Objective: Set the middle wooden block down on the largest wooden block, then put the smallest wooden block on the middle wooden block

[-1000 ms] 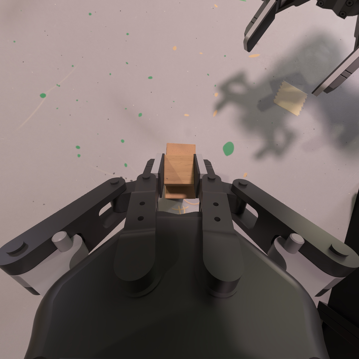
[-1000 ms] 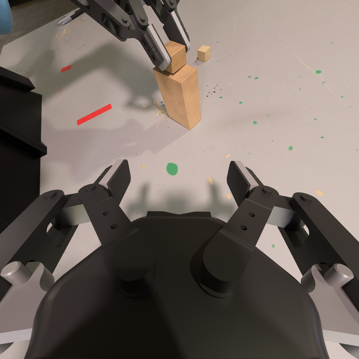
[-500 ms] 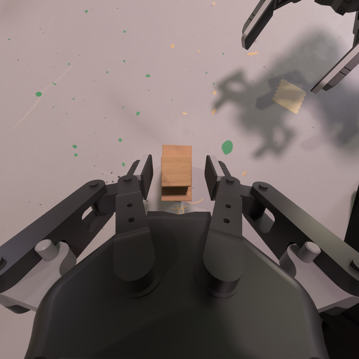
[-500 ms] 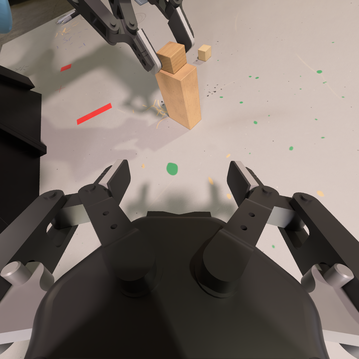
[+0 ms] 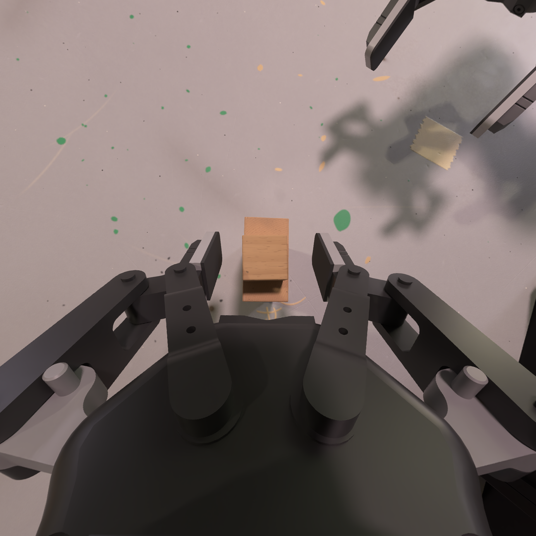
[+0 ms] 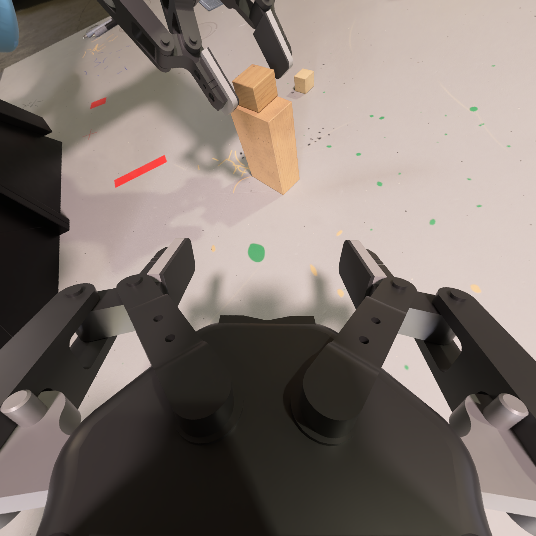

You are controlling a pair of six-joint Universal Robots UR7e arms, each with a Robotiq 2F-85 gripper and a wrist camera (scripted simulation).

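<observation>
**Middle block resting on the tall block, both tools spread**

The middle wooden block (image 6: pixel 255 87) sits on top of the largest wooden block (image 6: pixel 268 145), which stands upright on the worktop (image 6: pixel 406 188). From the left wrist view the middle wooden block (image 5: pixel 264 257) covers the centre of the largest wooden block's (image 5: pixel 266 226) top face, with a strip of that face showing beyond it and another strip nearer the camera. The left tool (image 5: pixel 266 268) straddles the stack with its fingers wide apart, a clear gap on each side of the middle block; it holds nothing. In the right wrist view one finger (image 6: pixel 220 87) of the left tool (image 6: pixel 251 68) is close beside the block's edge; whether it touches cannot be told. The smallest wooden block (image 6: pixel 303 80) stands on the worktop just beyond the stack, past the left tool's far finger. The right tool (image 6: pixel 266 264) hangs well apart from the stack, fingers spread wide and empty, over a green paint spot (image 6: pixel 256 252). A red tape strip (image 6: pixel 140 171) lies to the stack's left.
</observation>
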